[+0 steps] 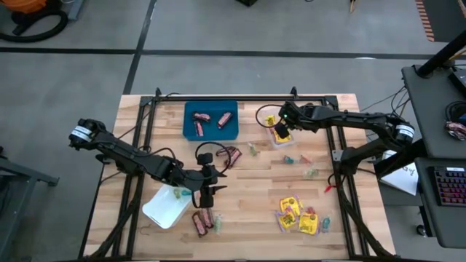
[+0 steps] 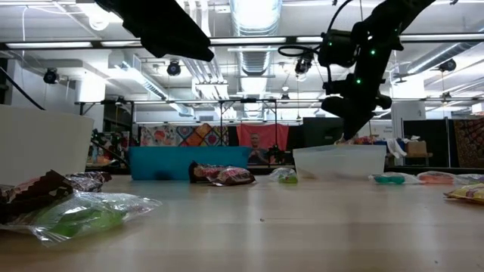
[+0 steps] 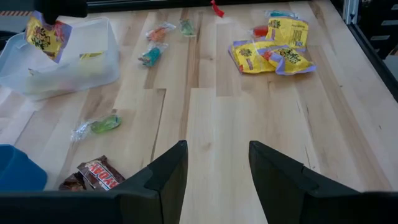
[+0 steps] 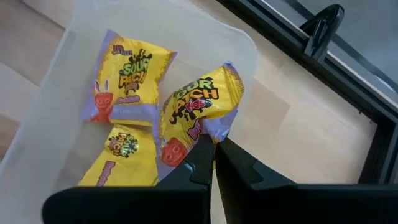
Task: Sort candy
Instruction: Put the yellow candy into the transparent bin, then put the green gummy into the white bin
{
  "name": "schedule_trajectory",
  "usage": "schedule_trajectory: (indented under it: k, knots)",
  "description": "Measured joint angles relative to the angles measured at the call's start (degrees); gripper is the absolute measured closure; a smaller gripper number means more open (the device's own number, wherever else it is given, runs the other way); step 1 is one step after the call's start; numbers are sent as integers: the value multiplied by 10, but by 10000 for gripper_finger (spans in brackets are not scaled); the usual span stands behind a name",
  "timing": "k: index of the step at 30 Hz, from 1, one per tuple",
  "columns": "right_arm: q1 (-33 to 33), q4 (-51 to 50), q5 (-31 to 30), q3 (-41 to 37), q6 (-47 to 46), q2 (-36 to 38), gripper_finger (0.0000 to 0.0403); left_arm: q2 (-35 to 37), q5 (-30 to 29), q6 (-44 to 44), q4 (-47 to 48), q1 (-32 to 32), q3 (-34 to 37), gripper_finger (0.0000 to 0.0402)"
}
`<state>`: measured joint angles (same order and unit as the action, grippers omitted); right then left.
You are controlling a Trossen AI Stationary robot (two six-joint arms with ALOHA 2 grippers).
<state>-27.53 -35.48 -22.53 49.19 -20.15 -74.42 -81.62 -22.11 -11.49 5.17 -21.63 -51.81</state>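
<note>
The right gripper (image 4: 214, 149) hangs over the clear tray (image 1: 282, 138) at the far right of the table, its fingers pinched on the corner of a yellow Sour Patch packet (image 4: 196, 115) that dangles just above the tray. Two more yellow packets (image 4: 127, 84) lie flat inside the tray beneath it, so three show there in the right wrist view.

The blue tray (image 1: 191, 131) at the far middle holds three brown-red mini bars (image 1: 225, 118). Two more bars lie on the wood just in front of it, and a small huddle of bars (image 1: 202, 222) sits near the front edge beside the white tray (image 1: 166, 207); I make it two or three, hard to tell.

A pile of yellow packets (image 1: 297, 215) waits at the front right, about four, overlapping. Pastel sweets (image 1: 289, 159) are scattered between that pile and the clear tray, three by my count, plus a green one (image 3: 104, 124) near the blue tray.

The left gripper (image 3: 214, 171) hovers over bare wood near the table's middle, fingers spread with nothing between them. The nearest candy to it is a mini bar off to one side; the yellow pile lies well apart from it.
</note>
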Motion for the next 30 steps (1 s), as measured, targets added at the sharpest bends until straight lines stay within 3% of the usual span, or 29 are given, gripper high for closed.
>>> schedule_trajectory:
  k: [6,15,20,27,30]
  knots:
    - [0,0,1,0,2,1,377,0,0,0,0,0,0,247]
    - [0,0,0,0,-8,2,267,0,-8,0,0,0,1,247]
    - [1,-29,20,18,-28,10,226,6,-9,-24,45,0,1,247]
    - [30,-58,104,84,-35,16,215,36,-10,-57,108,0,1,247]
    - [69,-54,109,107,-34,16,220,47,-15,-48,115,0,1,247]
